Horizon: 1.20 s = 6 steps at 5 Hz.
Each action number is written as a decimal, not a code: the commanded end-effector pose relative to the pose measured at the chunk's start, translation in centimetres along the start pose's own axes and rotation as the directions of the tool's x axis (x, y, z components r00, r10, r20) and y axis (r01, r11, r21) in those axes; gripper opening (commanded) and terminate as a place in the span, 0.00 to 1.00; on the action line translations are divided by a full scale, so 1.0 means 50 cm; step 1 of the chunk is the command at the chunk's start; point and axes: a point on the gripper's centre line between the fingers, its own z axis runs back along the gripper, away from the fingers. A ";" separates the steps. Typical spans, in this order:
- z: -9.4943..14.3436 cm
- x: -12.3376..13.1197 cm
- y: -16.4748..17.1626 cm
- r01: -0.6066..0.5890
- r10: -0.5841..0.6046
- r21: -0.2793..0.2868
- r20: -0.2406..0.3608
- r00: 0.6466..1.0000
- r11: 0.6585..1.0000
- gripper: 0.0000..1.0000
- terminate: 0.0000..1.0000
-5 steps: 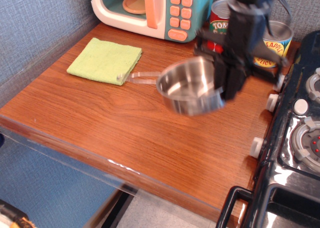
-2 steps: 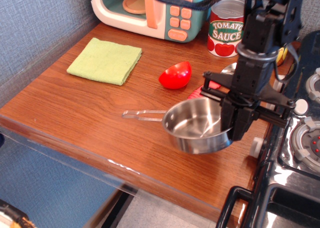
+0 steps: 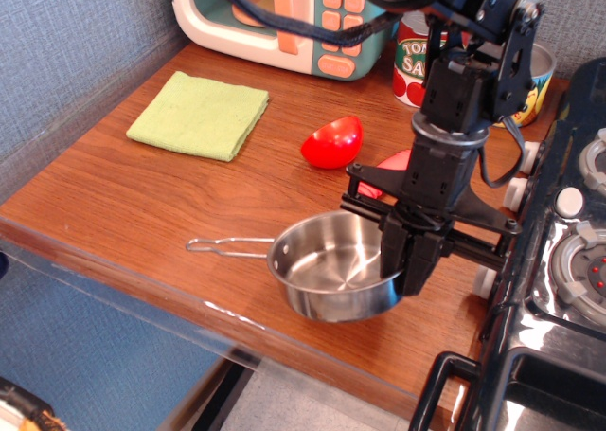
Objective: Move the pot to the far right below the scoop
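Observation:
The pot (image 3: 327, 272) is a small shiny steel saucepan near the table's front edge, with its wire-loop handle (image 3: 227, 246) pointing left. My gripper (image 3: 403, 268) comes down from above and is shut on the pot's right rim. I cannot tell whether the pot rests on the wood or hangs just above it. The red scoop (image 3: 333, 141) lies behind the pot, towards the middle of the table, with a spoon's red handle beside it partly hidden by my arm.
A green cloth (image 3: 199, 115) lies at the back left. A toy microwave (image 3: 284, 14) stands at the back. A tomato sauce can (image 3: 415, 60) and a second can (image 3: 532, 79) stand behind my arm. A black toy stove (image 3: 568, 260) borders the right side.
My gripper has carried the pot from the back middle towards the front edge, lower and a little left. The red scoop, hidden before, now shows behind it.

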 end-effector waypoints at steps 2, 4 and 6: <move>0.048 0.000 0.006 -0.004 0.005 -0.037 0.034 0.999 0.999 1.00 0.00; 0.201 0.043 0.076 -0.084 0.095 -0.044 0.412 0.906 0.995 1.00 0.00; 0.168 0.133 0.155 -0.129 0.145 -0.069 0.364 0.920 0.989 1.00 0.00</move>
